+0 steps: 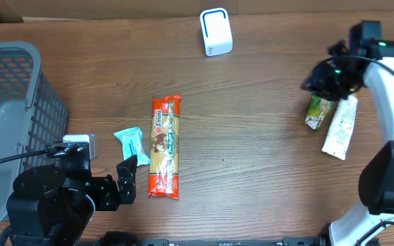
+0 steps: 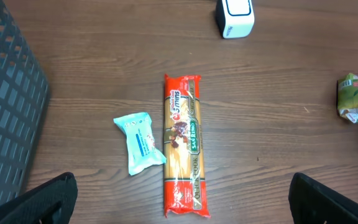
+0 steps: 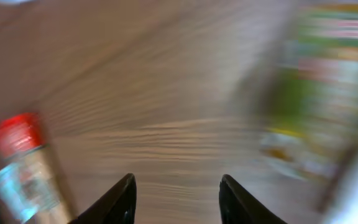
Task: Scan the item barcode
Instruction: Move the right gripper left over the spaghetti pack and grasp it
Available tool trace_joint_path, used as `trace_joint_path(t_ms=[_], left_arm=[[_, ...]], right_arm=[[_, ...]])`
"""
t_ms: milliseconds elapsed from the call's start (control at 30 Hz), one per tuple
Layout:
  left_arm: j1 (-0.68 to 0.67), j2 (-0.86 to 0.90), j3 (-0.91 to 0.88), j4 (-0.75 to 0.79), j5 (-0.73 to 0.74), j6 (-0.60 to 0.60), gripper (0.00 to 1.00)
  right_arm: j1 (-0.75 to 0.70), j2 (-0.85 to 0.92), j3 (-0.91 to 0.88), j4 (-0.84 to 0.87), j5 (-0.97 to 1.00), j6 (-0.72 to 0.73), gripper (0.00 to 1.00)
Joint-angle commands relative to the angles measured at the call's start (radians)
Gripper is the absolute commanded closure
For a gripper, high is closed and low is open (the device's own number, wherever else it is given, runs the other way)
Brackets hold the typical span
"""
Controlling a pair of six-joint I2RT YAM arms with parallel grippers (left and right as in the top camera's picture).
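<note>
Parting midway, the right hand (image 3: 178,182) is showing two dark fingers with only bare wood between them, so it is gripping nothing. The left hand (image 1: 124,182) is spreading wide and empty at the near left.

The tabletop (image 1: 252,137) is showing brown wood with grain running across it. At the far left a grey basket (image 1: 5,48) is sitting, its walls an open plastic lattice. A long slim pasta pack (image 1: 165,147), clear film with red ends, is lying mid-table with its length running from the near to the far edge. A white bottle (image 1: 339,130) is resting at the right. The scanner (image 1: 215,32), a white rounded block with a blue-outlined face, is standing at the far edge. A soft, crinkled teal packet (image 1: 131,143) is lying just beside the pasta pack.

The item most likely meant, a small crumpled green packet (image 1: 317,111), is lying on the tabletop directly under the right hand. Its long axis is running roughly near-to-far alongside the white bottle, touching it or nearly so. The right arm is sitting far nearer to it than the left. From there the scanner is standing well apart, toward the far edge and the robot's left, so the coming carry is likely heading that way.
</note>
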Motion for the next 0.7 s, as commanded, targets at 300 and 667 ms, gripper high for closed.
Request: trace_joint_path(t_ms=[300,667], left_arm=[[0.004,-0.002,0.006,0.001,-0.006,0.019,0.0],[0.004,-0.002,0.006,0.001,-0.006,0.019,0.0]], right_arm=[[0.534,-0.006,-0.248,0.504,-0.088,0.234,0.41],[0.729,0.202,-0.271,0.812,-0.117,0.309,0.41]])
